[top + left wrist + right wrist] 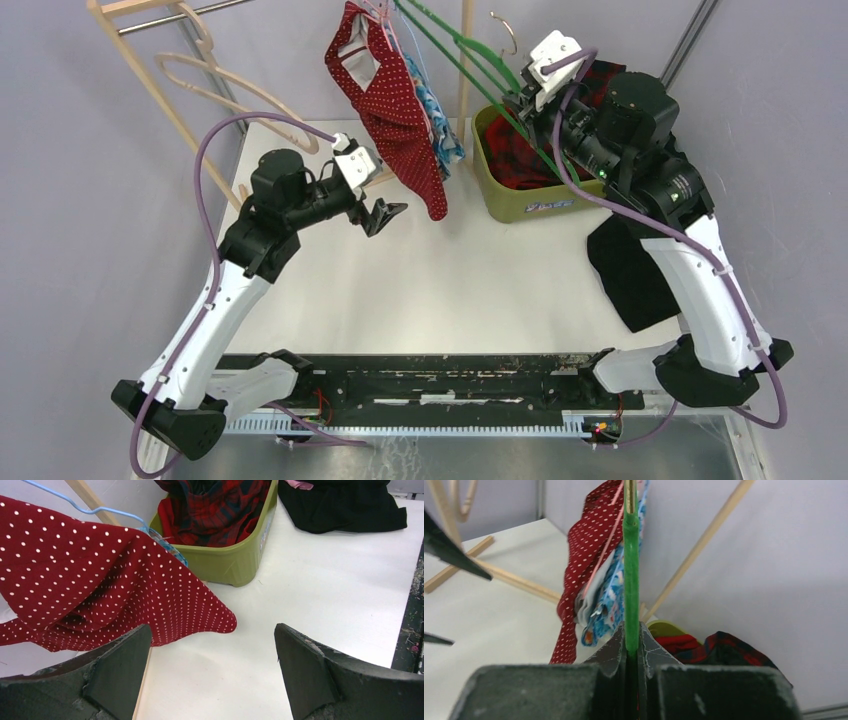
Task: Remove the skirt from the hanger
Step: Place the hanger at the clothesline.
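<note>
Jaws: left gripper (386, 214) released, fingers spread wide with nothing between them. Right gripper (523, 106) clenched on the green hanger (468, 56); in the right wrist view the green bar (631, 580) stands pinched between the two pads.

Skirt (398, 118): dark red with white dots, hanging at the far middle of the table (450, 290). Lower corner droops toward the near side, just right of the left gripper. In the left wrist view the cloth (100, 580) fills the upper left, its point above the tabletop; it overlaps the left fingertip in that view, contact cannot be told.

A blue patterned garment (441, 128) hangs pressed against the skirt's right side. A thin blue hanger wire (75, 500) shows above the red cloth. Which hanger carries the skirt cannot be told.

Green hanger slants from the far middle down to the right gripper, over the olive bin (520, 205). The bin sits far right and holds a red plaid garment (215, 510).

Black garment (628, 272) lies flat on the table, near side of the bin, partly under the right arm.

Wooden rack (150, 85) far left, carrying bare wooden hangers (205, 72).
</note>
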`<state>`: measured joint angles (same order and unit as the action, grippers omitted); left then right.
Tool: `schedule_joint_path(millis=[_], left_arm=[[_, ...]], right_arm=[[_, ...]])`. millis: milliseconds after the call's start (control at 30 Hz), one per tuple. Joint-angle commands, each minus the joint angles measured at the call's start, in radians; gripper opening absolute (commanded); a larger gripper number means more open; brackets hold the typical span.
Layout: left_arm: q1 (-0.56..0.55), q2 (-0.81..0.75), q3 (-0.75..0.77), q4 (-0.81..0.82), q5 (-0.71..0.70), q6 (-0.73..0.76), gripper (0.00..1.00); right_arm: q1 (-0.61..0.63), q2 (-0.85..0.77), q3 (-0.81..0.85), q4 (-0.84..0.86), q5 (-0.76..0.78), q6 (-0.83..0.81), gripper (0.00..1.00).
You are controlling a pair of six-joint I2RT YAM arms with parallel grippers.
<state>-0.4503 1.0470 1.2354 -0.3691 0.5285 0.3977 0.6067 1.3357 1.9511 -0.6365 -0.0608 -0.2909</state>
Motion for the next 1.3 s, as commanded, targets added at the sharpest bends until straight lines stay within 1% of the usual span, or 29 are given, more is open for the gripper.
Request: schedule_joint_path(millis=[0, 167, 267, 367, 633, 1000, 1267], left_arm=[[0.0, -0.012, -0.015, 0.024, -0.01, 0.025, 0.99], [0.0, -0.011, -0.011, 0.015, -0.022, 0.034, 0.99], [0.0, -0.008, -0.007, 0.013, -0.021, 0.035, 0.99], [0.0, -0.005, -0.002, 0.011, -0.021, 0.031, 0.99], [0.0, 0.005, 0.007, -0.001, -0.025, 0.021, 0.99], [-0.001, 0.036, 0.033, -0.036, -0.054, 0.03, 0.99], [0.0, 0.043, 0.049, -0.037, -0.11, 0.002, 0.99]], right_arm=[[-0.005, 0.01, 0.011, 0.167, 0.154, -0.06, 0.01], [-0.03, 0.073, 0.025, 0.185, 0.221, -0.089, 0.01], [-0.059, 0.128, 0.044, 0.203, 0.227, -0.081, 0.01], [-0.099, 0.198, 0.065, 0.249, 0.189, -0.033, 0.01], [-0.172, 0.428, 0.271, 0.335, 0.082, 0.09, 0.01], [-0.201, 0.774, 0.58, 0.421, -0.065, 0.313, 0.01], [-0.203, 0.878, 0.633, 0.486, -0.059, 0.369, 0.01]])
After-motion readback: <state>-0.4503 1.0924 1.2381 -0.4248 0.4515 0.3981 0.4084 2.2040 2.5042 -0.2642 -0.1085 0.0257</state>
